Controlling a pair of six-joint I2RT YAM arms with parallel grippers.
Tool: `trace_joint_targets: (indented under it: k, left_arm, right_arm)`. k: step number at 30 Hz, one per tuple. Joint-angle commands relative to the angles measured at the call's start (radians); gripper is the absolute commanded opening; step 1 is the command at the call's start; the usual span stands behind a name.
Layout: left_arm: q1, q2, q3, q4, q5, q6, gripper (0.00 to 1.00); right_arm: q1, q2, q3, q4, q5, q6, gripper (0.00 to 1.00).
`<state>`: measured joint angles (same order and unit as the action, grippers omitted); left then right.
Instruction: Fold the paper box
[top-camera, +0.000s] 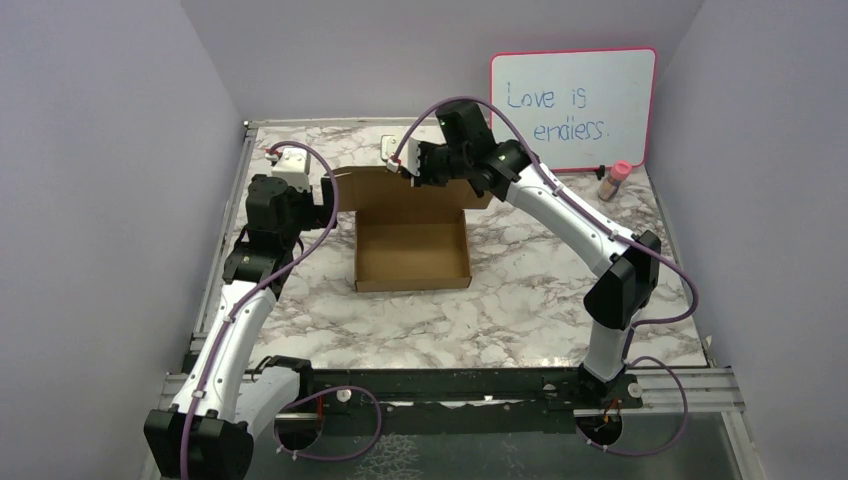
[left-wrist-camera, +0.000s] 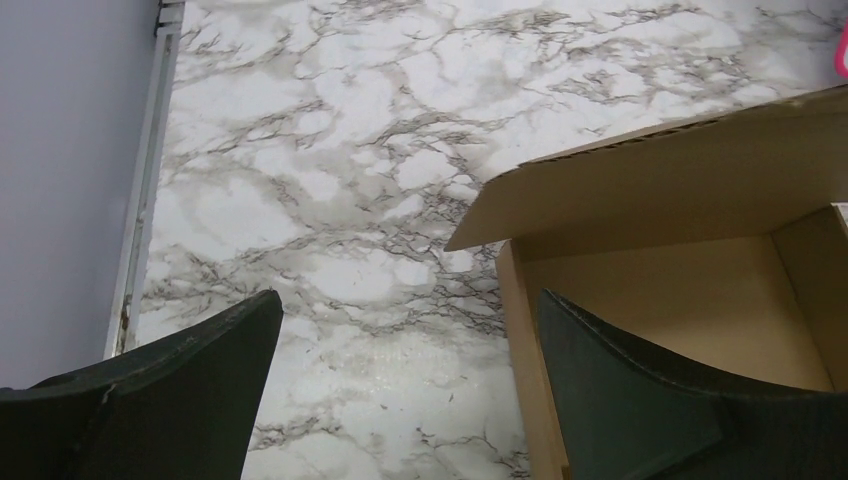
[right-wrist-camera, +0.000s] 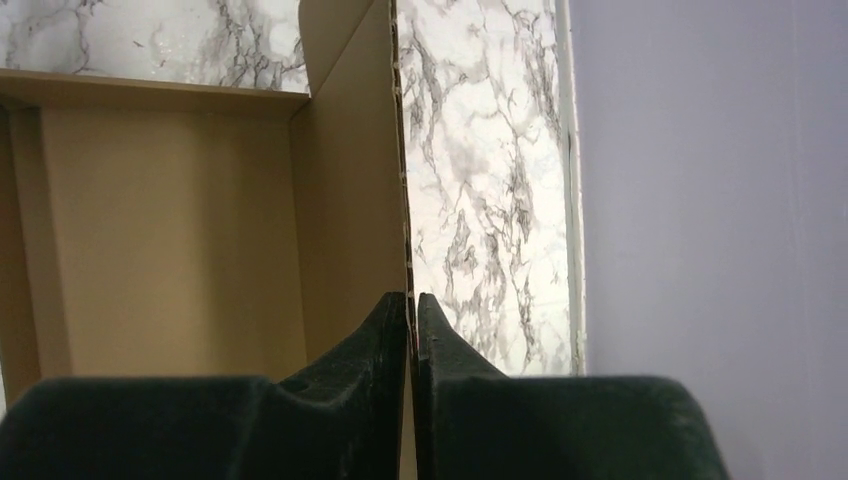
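The paper box (top-camera: 412, 255) is a shallow brown cardboard tray in the middle of the marble table, with its lid (top-camera: 400, 190) standing up along the far edge. My right gripper (top-camera: 408, 165) reaches over from the right and pinches the lid's top edge. In the right wrist view the two fingers (right-wrist-camera: 412, 298) close on the thin cardboard edge (right-wrist-camera: 350, 200), with the tray's inside (right-wrist-camera: 170, 230) to the left. My left gripper (top-camera: 325, 198) hovers at the box's far left corner. It stands wide open (left-wrist-camera: 410, 300) with nothing between its fingers, to the left of the left wall (left-wrist-camera: 520, 340).
A pink-framed whiteboard (top-camera: 573, 108) leans on the back wall at the right. A small bottle with a pink cap (top-camera: 615, 180) stands in front of it. Purple walls and a metal rail (left-wrist-camera: 150, 170) bound the table.
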<state>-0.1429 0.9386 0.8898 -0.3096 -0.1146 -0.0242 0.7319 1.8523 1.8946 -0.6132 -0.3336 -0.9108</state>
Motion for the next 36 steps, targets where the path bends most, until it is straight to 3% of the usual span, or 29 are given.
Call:
trace_joint_targets:
  k: [1, 5, 9, 14, 19, 24, 36]
  left_arm:
    - [0.007, -0.004, -0.001, 0.074, 0.150, 0.090, 0.98]
    - [0.006, 0.013, 0.041, 0.048, 0.214, 0.128, 0.98]
    - [0.008, 0.001, 0.053, 0.020, 0.278, 0.210, 0.98]
    - [0.006, -0.002, 0.075, -0.027, 0.299, 0.335, 0.98]
    - [0.006, 0.065, 0.128, -0.076, 0.292, 0.433, 0.98]
    - [0.015, 0.152, 0.183, -0.060, 0.364, 0.483, 0.95]
    - [0.162, 0.321, 0.280, -0.122, 0.782, 0.630, 0.84]
  right_arm:
    - [0.000, -0.042, -0.028, 0.062, 0.004, -0.023, 0.17]
    - [-0.001, -0.096, -0.062, 0.076, 0.042, 0.010, 0.31]
    - [-0.017, -0.174, -0.164, 0.134, 0.056, 0.027, 0.54]
    - [-0.095, -0.244, -0.233, 0.122, 0.018, 0.058, 0.63]
    - [-0.182, -0.297, -0.282, 0.057, -0.007, 0.080, 0.68]
    - [-0.289, -0.360, -0.398, 0.105, -0.094, 0.098, 0.68]
    - [-0.366, -0.293, -0.380, 0.040, -0.253, 0.027, 0.67]
